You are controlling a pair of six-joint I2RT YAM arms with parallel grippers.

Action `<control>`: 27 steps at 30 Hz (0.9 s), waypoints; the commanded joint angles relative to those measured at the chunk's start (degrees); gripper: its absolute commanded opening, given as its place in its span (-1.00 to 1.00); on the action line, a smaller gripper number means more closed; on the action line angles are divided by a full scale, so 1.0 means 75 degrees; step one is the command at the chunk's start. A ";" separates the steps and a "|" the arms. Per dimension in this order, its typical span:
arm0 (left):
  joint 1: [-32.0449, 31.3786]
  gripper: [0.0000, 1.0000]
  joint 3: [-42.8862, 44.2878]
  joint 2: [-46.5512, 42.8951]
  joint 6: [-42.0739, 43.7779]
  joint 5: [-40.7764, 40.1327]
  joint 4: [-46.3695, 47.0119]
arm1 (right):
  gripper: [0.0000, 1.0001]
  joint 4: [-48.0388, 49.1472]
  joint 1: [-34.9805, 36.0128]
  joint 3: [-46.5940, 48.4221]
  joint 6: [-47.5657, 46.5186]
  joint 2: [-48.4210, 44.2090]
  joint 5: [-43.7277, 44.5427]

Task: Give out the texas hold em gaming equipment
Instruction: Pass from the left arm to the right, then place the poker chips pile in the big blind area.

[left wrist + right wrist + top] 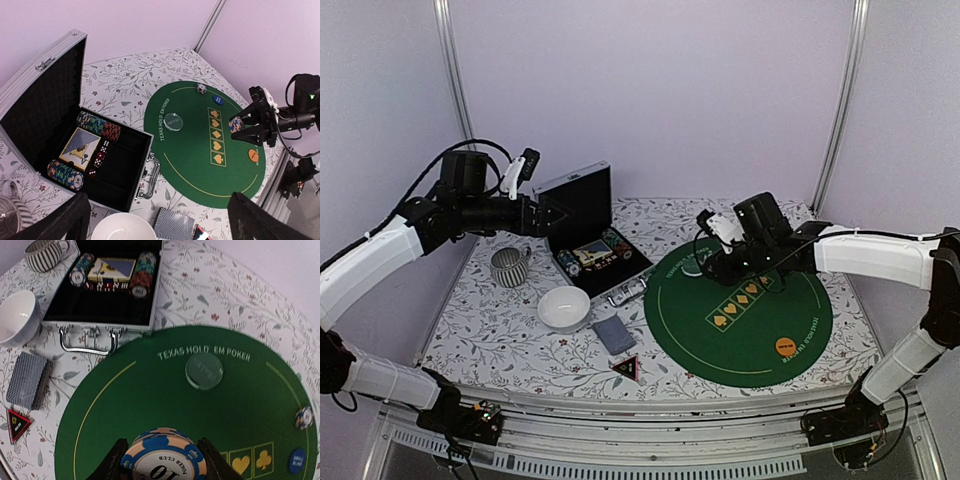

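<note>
The right jaws are closed on a chip stack point(162, 462), a finger point(112, 465) pressed to each side and a blue-and-orange "10" chip on top. The stack hangs over the green mat point(750, 340), close to the row of printed suit squares; it does not touch the felt. Beyond it on the mat lie a clear disc point(204, 371) just under the lettering, a small stack of chips and a blue disc point(297, 461) near the far rim, and an orange disc point(786, 346) towards the near rim. The left jaws are spread wide and hold nothing, their fingers point(65, 222) framing the view from high above the back left of the table point(500, 340). Below them stands the open case point(127, 185), with chip rolls point(95, 123), dice point(100, 157) and a card box point(80, 145) inside. In front of the case sits a bowl point(564, 307), with a mug point(509, 266) to its left. The deck point(614, 334) lies face down just left of the mat, and the triangle point(626, 368) lies nearer the front edge.
</note>
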 commanded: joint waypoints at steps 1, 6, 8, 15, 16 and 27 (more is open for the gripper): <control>0.0151 0.96 -0.0243 -0.0229 0.0496 -0.0171 -0.0234 | -0.97 -0.1566 0.0090 -0.0593 0.1822 -0.0458 0.0230; 0.0203 0.96 -0.0300 -0.0295 0.0832 -0.0235 -0.0345 | -0.97 -0.2382 0.0322 -0.1118 0.3144 -0.0562 0.0172; 0.0225 0.96 -0.0329 -0.0292 0.0929 -0.0256 -0.0369 | -0.97 -0.2547 0.0605 -0.1270 0.3417 -0.0557 0.0250; 0.0285 0.96 -0.0445 -0.0284 0.1032 -0.0213 -0.0307 | -0.97 -0.2755 0.1008 -0.2054 0.4466 -0.0868 0.0085; 0.0288 0.96 -0.0453 -0.0283 0.1035 -0.0212 -0.0301 | -0.97 -0.2708 0.1052 -0.2163 0.4605 -0.0945 0.0049; 0.0330 0.96 -0.0588 -0.0384 0.1050 -0.0269 -0.0254 | -0.96 -0.2979 0.1494 -0.2588 0.5406 -0.1057 0.0586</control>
